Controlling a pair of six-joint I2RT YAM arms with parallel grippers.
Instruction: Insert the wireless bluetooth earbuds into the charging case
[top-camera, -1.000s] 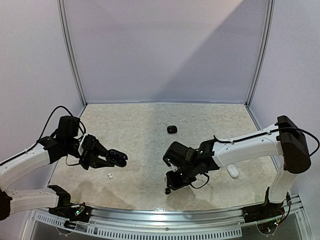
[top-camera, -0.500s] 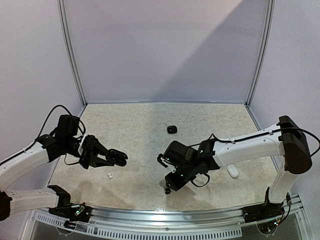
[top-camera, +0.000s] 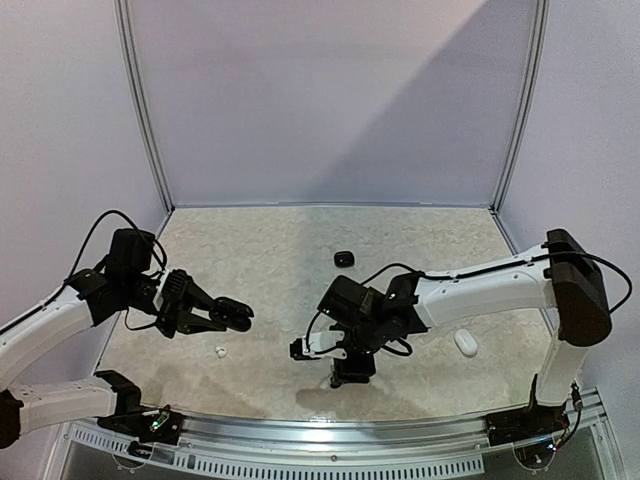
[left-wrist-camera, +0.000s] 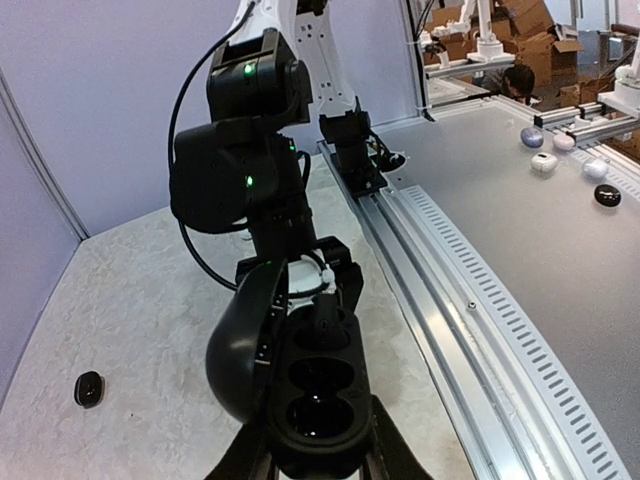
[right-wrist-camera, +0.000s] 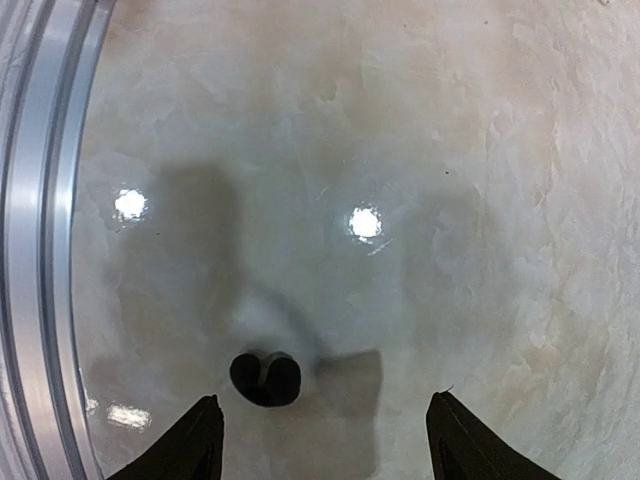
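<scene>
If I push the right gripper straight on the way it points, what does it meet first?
The right gripper points down at the table; a black earbud lies between its open fingers, off-centre. It would likely meet the earbud or tabletop beside it first; height is unclear.

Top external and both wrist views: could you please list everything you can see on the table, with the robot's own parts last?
open charging case: one, black, lid up, held above the table's near left
closed case: one, black, far middle of the table
white case: one, white, right side, beside the right arm
white earbud: one, white, near left, on the table
black earbuds: apparently two, black, side by side, near middle
left end effector: one, black, shut on the open charging case
right end effector: one, black, open, above the black earbuds
</scene>
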